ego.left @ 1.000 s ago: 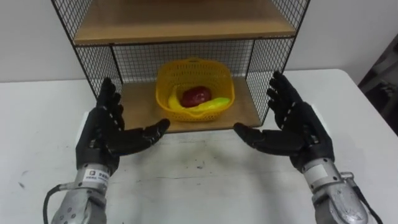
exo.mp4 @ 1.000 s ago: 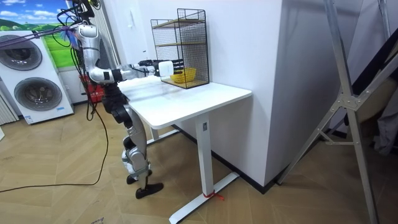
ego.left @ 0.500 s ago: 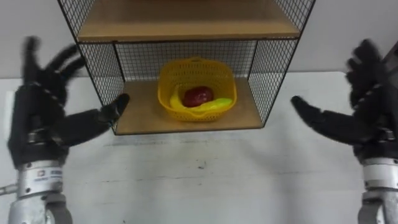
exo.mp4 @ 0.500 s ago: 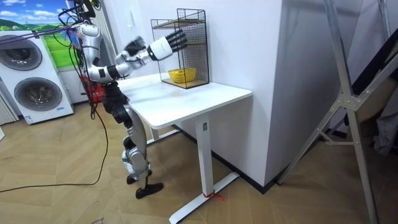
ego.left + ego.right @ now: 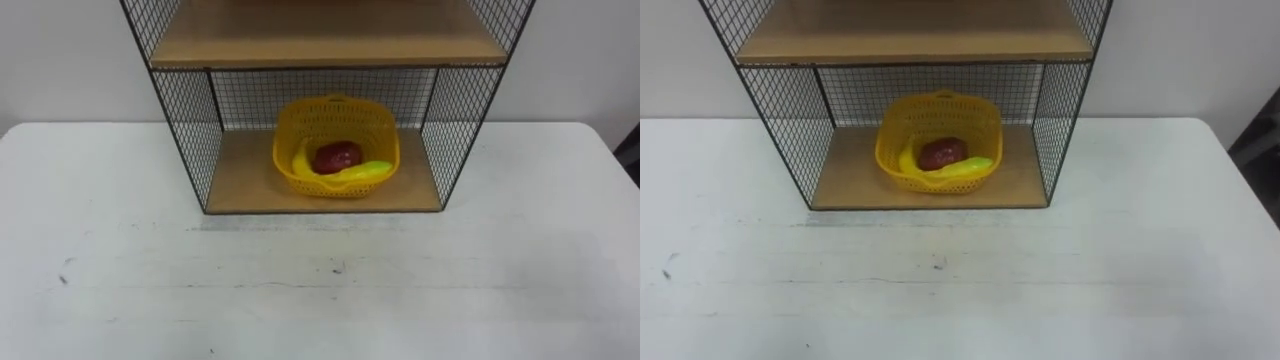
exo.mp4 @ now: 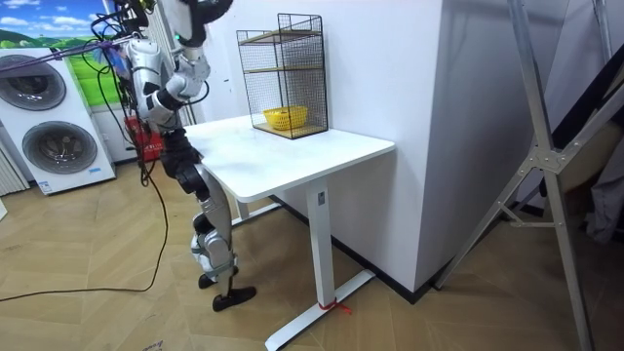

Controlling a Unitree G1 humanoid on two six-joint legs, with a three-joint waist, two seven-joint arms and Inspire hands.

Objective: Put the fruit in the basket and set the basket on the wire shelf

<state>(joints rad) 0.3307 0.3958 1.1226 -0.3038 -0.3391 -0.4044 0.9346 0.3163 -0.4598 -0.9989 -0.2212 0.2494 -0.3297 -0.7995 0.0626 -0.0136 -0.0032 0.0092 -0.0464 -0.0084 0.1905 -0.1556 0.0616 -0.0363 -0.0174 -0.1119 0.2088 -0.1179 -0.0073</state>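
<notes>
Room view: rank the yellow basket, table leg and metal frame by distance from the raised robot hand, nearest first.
From the raised robot hand, at the top edge:
1. yellow basket, on the wire shelf's lower level.
2. table leg, lower down, beneath the tabletop.
3. metal frame, far off at the room view's right.

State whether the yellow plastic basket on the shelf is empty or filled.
Filled: the yellow plastic basket holds a red fruit and a yellow banana.
</notes>
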